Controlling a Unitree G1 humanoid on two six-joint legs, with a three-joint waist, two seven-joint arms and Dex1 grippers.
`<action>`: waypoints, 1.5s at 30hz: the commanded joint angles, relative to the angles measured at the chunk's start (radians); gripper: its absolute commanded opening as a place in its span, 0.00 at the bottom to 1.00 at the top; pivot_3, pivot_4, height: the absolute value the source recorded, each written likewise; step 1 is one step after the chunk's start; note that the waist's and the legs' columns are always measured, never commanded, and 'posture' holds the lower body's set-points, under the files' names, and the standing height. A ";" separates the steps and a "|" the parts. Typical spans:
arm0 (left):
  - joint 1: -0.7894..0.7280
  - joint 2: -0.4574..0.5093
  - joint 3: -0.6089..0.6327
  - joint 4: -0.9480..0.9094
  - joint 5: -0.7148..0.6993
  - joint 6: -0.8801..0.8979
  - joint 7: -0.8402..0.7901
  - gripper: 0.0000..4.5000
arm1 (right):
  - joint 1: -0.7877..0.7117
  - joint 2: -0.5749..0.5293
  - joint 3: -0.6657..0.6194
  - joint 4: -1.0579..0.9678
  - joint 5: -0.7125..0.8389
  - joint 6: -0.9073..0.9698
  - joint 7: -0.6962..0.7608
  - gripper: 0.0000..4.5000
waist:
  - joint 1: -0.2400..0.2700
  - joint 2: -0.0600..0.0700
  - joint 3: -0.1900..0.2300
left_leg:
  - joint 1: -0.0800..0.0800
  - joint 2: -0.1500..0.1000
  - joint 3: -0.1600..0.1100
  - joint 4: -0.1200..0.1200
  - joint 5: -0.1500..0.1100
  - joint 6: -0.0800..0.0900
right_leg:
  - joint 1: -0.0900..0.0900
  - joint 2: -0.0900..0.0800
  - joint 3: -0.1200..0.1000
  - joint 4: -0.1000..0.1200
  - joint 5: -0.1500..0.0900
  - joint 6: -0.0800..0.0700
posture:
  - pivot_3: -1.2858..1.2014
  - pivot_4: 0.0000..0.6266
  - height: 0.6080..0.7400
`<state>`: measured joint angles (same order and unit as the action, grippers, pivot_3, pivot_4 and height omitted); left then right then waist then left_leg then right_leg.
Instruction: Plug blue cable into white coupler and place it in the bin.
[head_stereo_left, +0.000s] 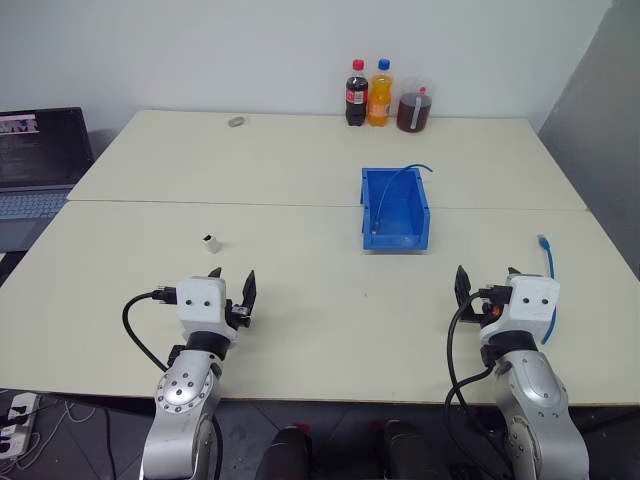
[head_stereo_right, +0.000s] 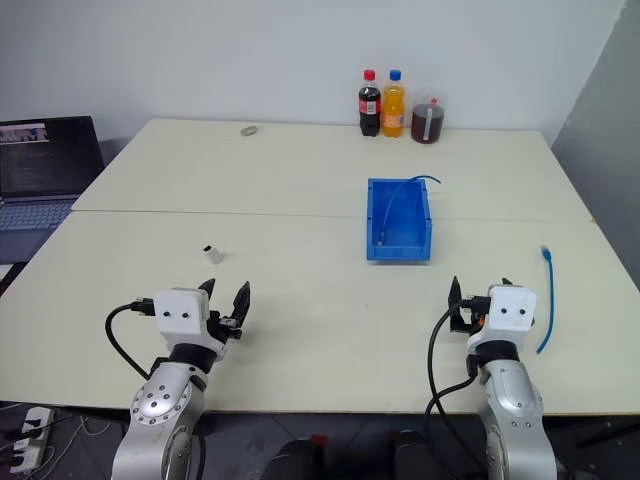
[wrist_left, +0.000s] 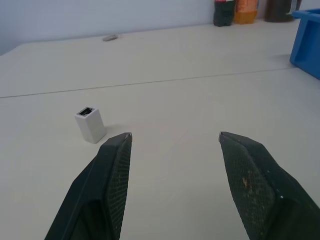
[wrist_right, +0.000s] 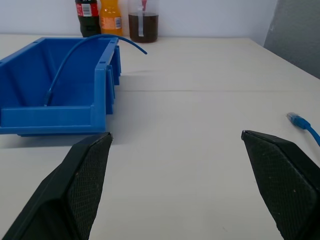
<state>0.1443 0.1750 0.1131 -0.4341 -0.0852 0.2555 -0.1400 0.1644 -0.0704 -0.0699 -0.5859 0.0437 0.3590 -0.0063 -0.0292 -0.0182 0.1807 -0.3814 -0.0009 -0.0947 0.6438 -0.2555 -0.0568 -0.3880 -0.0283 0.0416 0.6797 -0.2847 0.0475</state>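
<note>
Task status: not started; cable and coupler are apart and both lie outside the bin.

The white coupler (head_stereo_left: 209, 242) stands on the table (head_stereo_left: 300, 180) at near left, just beyond the left gripper (head_stereo_left: 231, 287), whose fingers are spread and empty. The blue cable (head_stereo_left: 548, 285) lies at near right, alongside the right gripper (head_stereo_left: 487, 280), which is also spread wide and holds nothing. The bin (head_stereo_left: 395, 209) sits farther back, right of centre, and already contains a second blue cable (head_stereo_left: 392, 183) that arches over its far rim. Remaining steps, as judged: pick up cable and coupler, mate plug to socket, place the assembly in the bin.
</note>
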 joint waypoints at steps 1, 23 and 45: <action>0.009 -0.003 -0.006 -0.050 -0.023 -0.009 -0.012 0.65 | 0.014 0.001 0.010 -0.031 -0.009 -0.013 0.000 0.98 | 0.000 0.000 0.000 | 0.000 0.000 0.000 0.000 0.000 0.000 | 0.000 0.000 0.000 0.000 0.000 0.000 | 0.52 0.24 1.00; -0.120 0.125 -0.224 0.007 -0.181 0.019 -0.411 0.65 | -0.141 0.086 -0.051 -0.025 -0.049 0.211 -0.144 0.98 | 0.000 0.000 0.000 | 0.000 -0.001 -0.001 -0.001 0.000 0.000 | 0.000 -0.001 -0.001 -0.001 0.002 -0.004 | 0.52 0.24 1.00; -0.399 0.192 -0.401 0.067 -0.374 0.328 -0.684 0.65 | -0.380 -0.171 -0.516 0.202 0.075 0.733 -0.090 0.98 | -0.007 0.003 0.001 | -0.001 -0.001 0.000 -0.002 0.000 0.000 | -0.001 0.000 0.000 0.000 0.002 -0.005 | 0.52 0.24 1.00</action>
<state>-0.2432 0.3683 -0.2905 -0.3519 -0.4447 0.5854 -0.8176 -0.2054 -0.2230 -0.5572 -0.3920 0.0807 1.0682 -0.1388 -0.0366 -0.0154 0.1816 -0.3820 -0.0019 -0.0948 0.6420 -0.2556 -0.0563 -0.3887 -0.0281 0.0418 0.6792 -0.2828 0.0423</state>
